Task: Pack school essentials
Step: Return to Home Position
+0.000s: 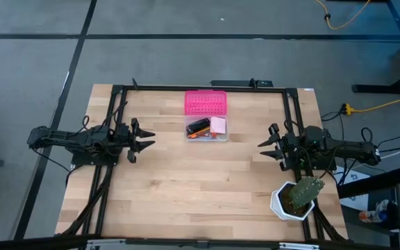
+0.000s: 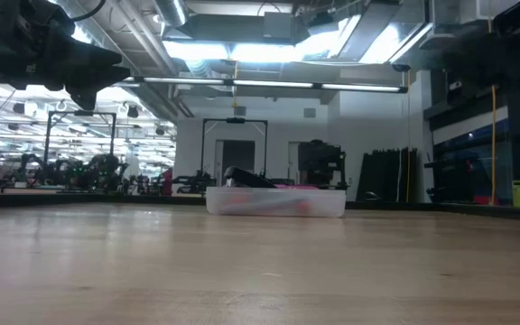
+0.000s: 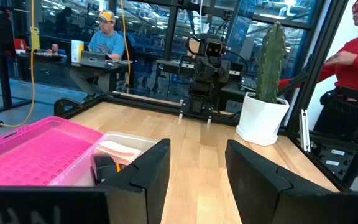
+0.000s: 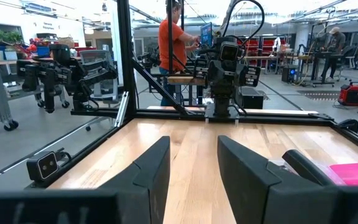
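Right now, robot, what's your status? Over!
Left gripper and right gripper empty, jaws part open. Black item and pink notepad inside clear box. Cactus near right gripper.

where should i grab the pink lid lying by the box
Pinch the raised rim at a short end of the pink lid, coming down from above. It lies flat, ribbed inside up, with one long edge alongside the clear box, so the short ends look freest.
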